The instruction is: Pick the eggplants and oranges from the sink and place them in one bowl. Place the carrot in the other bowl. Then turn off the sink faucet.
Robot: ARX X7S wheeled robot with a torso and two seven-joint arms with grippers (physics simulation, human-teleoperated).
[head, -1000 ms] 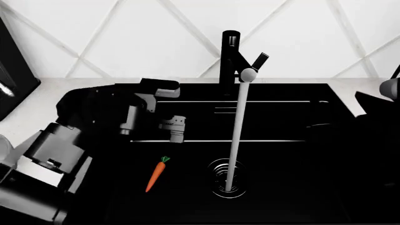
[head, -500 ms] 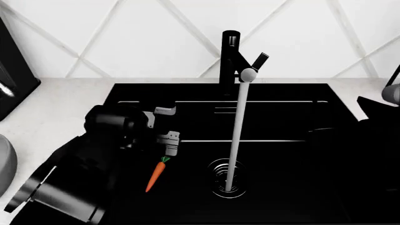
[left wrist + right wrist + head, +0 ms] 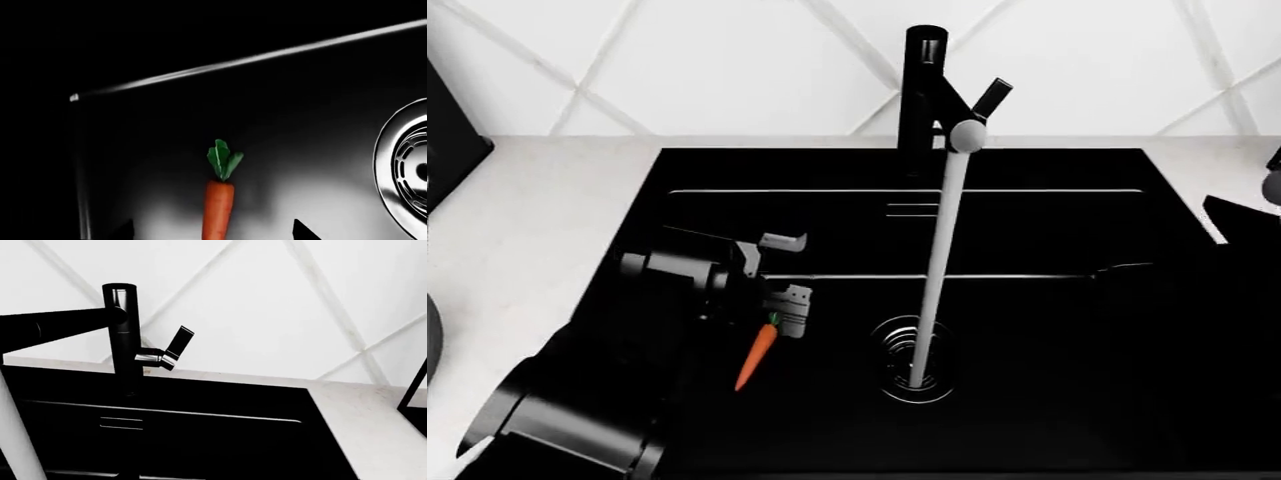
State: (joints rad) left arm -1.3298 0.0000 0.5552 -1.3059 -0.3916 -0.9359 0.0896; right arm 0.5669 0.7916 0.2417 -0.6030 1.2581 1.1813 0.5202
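One item is showing in the sink (image 3: 627, 200) right now: the carrot (image 3: 755, 357), lying flat on the black floor. The left gripper (image 3: 785, 285) is hanging spread and empty, leafy top right under its fingertips, probably lining up a grab. Water is running, lever untouched. Right gripper is only partly visible, looks empty.

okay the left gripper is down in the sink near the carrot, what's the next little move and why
Probably lower the left gripper a little further so its open fingers straddle the carrot, then close. The head view shows it just above the leafy end, and in the left wrist view the carrot lies centred ahead on the sink floor, not yet gripped.
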